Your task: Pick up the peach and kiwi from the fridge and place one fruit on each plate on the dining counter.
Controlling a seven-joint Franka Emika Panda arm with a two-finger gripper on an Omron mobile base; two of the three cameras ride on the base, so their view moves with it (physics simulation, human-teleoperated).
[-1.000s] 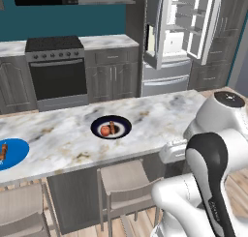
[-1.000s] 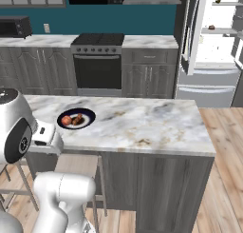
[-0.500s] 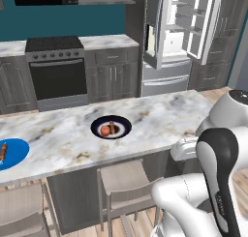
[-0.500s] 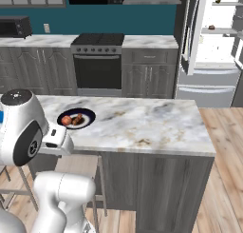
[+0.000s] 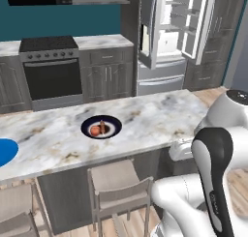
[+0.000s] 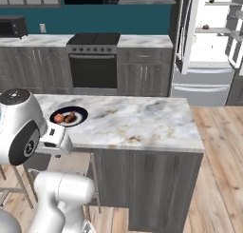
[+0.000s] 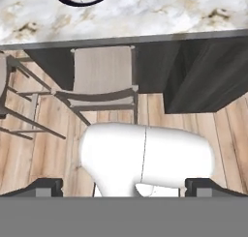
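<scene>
End effector (image 7: 125, 186) spread wide and empty, low in the hand view, pointing down at the wooden floor and a grey stool (image 7: 101, 79) beside the white-grey marbled surface (image 7: 160, 11).

Black round plate with a pale inner ring left of centre in the left base view, carrying the small orange-red round peach (image 5: 95, 130) with a brown lumpy item (image 5: 103, 124) touching or just beside it. Flat bright blue plate (image 5: 5, 151) cut by the left edge of that view.

Probably the peach step done, the kiwi still to fetch. To do it well:
- Lift the arm clear of the stool and the surface edge before driving.
- Turn toward the tall silver-grey fridge (image 6: 209, 46), open at the upper right of the right base view.
- Check the small dark spots on its shelves (image 6: 205, 26) from closer; too small to call either one the kiwi.
- Approach with fingers wide, level with the shelf.

No brand, label or readable writing anywhere except the small brand lettering on the arm's black link.
</scene>
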